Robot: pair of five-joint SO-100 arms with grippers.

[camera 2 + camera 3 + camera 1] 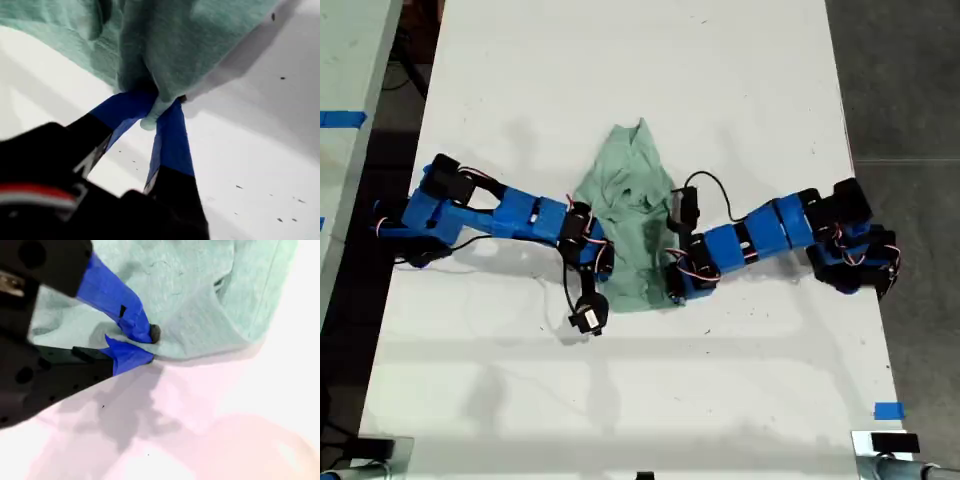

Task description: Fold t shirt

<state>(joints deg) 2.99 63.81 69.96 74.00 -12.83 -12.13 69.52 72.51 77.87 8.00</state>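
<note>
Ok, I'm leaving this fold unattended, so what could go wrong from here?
My first hand pinches only a small nub of the t shirt edge; it could slip out on a lift.
My second hand sits at the very hem, grip unclear, so it may come away without cloth.
The t shirt lies bunched in the exterior view, so a fold may trap wrinkles.

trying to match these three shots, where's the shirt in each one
Exterior view: the shirt lies mid-table between the two arms.
First wrist view: it hangs across the frame, a fold pinched in my first claw.
Second wrist view: its edge sits in my second claw.
Shared landmark: the white table, seen in all three.
</note>
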